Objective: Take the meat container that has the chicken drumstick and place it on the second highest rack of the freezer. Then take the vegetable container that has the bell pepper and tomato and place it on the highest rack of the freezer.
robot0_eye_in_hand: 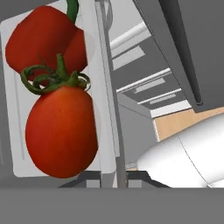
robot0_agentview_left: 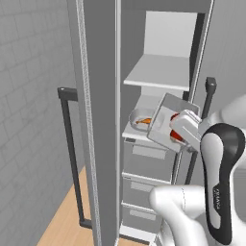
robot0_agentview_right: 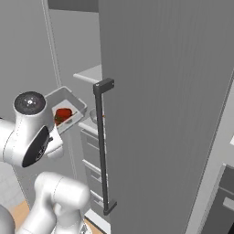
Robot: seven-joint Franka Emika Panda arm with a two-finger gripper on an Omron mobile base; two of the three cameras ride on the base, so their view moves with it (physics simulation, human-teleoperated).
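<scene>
Freezer check first: what stands where?

— Tall narrow grey freezer [robot0_agentview_left: 101, 120] has its door swung wide, long dark vertical bar handle [robot0_agentview_right: 101, 146] facing the right base camera. Inside, a flat pale grey highest rack [robot0_agentview_left: 158, 72] sits bare at its front edge. Below it, on the second shelf, an oval pale grey meat container [robot0_agentview_left: 139, 116] rests near the left front corner, with the small orange-brown chicken drumstick [robot0_agentview_left: 143, 122] lying in it. Grey drawers [robot0_agentview_left: 146, 161] stack beneath that shelf.

— And the vegetables?

— Two rounded red vegetables, the bell pepper and tomato [robot0_eye_in_hand: 57, 96], lie touching each other in a shallow pale grey rectangular vegetable container [robot0_agentview_left: 166, 120]. That tray hangs in the air, tilted, in front of the second shelf's right front edge and below the highest rack. I cannot say from the base views whether it touches the shelf edge. In the hand view the lower vegetable carries a green stem and calyx; the upper one sits partly behind it.

— Gripper?

— White two-finger gripper [robot0_eye_in_hand: 114, 177] is clamped tight on the tray's rim, the thin wall running up between its dark fingertips [robot0_eye_in_hand: 94, 178]. In the left base view the white hand sits at the tray's near right corner.

— Floor?

— Pale wooden floor [robot0_agentview_left: 62, 223] shows beside the door's lower edge.
</scene>
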